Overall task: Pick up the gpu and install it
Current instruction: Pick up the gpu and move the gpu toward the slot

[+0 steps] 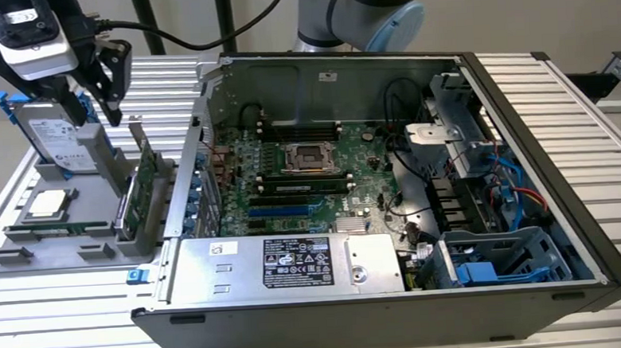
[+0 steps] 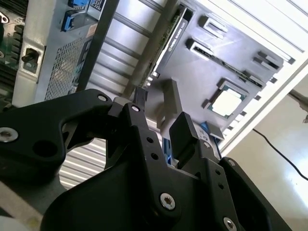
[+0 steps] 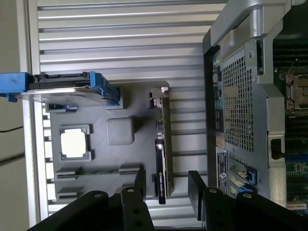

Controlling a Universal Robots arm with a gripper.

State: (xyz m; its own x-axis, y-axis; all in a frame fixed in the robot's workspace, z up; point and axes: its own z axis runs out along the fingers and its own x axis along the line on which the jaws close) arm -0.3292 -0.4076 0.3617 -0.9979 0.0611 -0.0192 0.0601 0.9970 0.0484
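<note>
The gpu stands on edge in a slot of the grey parts holder, at the exterior view's left beside the open computer case. It shows a green board and an upright silver end bracket. In the first wrist view the gpu is seen edge-on, lying between and beyond my two fingers. My gripper hangs open above the holder, a little apart from the card and holding nothing. The open gripper also shows in both wrist views, with the gpu farther off.
A silver hard drive in a blue frame stands in the holder close by my fingers. A processor chip and a thin memory stick lie in it too. The motherboard with its blue slot lies inside the case.
</note>
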